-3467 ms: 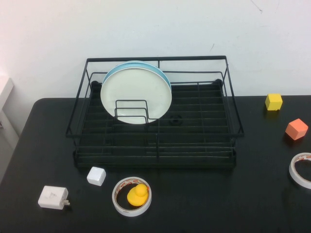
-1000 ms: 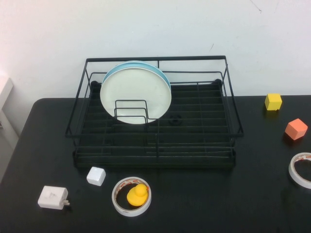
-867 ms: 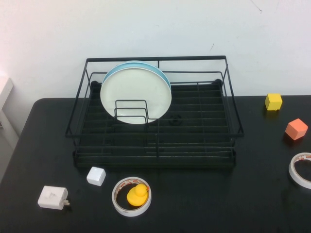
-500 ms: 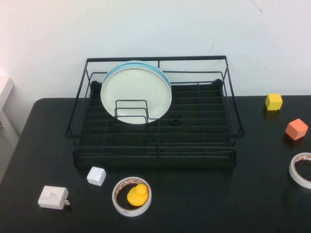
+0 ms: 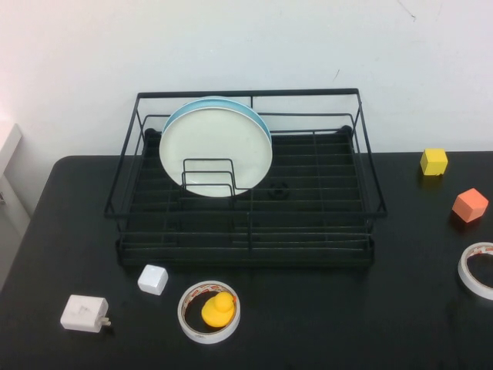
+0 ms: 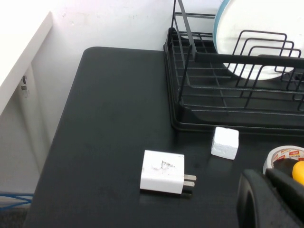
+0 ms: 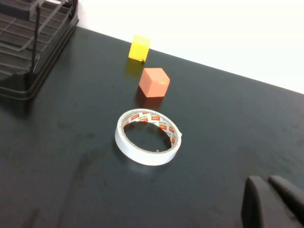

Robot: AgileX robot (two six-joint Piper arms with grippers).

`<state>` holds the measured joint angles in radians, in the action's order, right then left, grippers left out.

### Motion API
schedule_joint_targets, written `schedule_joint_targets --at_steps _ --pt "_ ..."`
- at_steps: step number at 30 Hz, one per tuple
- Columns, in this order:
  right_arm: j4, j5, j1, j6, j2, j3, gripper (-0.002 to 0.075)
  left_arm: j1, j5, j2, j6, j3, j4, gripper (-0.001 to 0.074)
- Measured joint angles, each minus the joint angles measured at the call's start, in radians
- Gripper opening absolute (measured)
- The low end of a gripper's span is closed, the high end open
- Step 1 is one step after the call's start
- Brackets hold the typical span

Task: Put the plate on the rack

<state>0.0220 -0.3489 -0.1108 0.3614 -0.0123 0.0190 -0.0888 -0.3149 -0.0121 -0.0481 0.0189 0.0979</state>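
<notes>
The white plate (image 5: 216,150) stands upright in the wire dividers at the back left of the black rack (image 5: 308,92), just in front of a light blue plate (image 5: 259,121). The left wrist view also shows the plate (image 6: 259,21) and the rack (image 6: 228,118). Neither arm appears in the high view. My left gripper (image 6: 264,175) is shut on nothing, well above the table's front left, beside a tape roll. My right gripper (image 7: 267,181) is shut and empty above the bare table on the right, well away from the rack.
In front of the rack lie a white charger (image 5: 83,314), a white cube (image 5: 152,279) and a tape roll (image 5: 209,311) ringing a yellow duck (image 5: 218,308). On the right are a yellow cube (image 5: 434,161), an orange cube (image 5: 470,205) and another tape roll (image 5: 477,270).
</notes>
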Motion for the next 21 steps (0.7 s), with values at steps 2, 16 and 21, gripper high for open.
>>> schedule_joint_targets --at_steps 2,16,21 --pt "0.002 0.000 0.000 0.000 0.000 0.000 -0.0002 0.000 0.000 0.000 0.000 0.000 0.000 -0.0001" --pt "0.013 -0.003 0.000 -0.299 0.000 -0.002 -0.0002 0.000 0.000 0.000 0.000 0.000 0.000 -0.0001" --pt "0.015 -0.003 0.003 -0.306 0.000 -0.002 -0.0002 0.000 0.000 0.000 0.000 0.000 0.000 -0.0001"
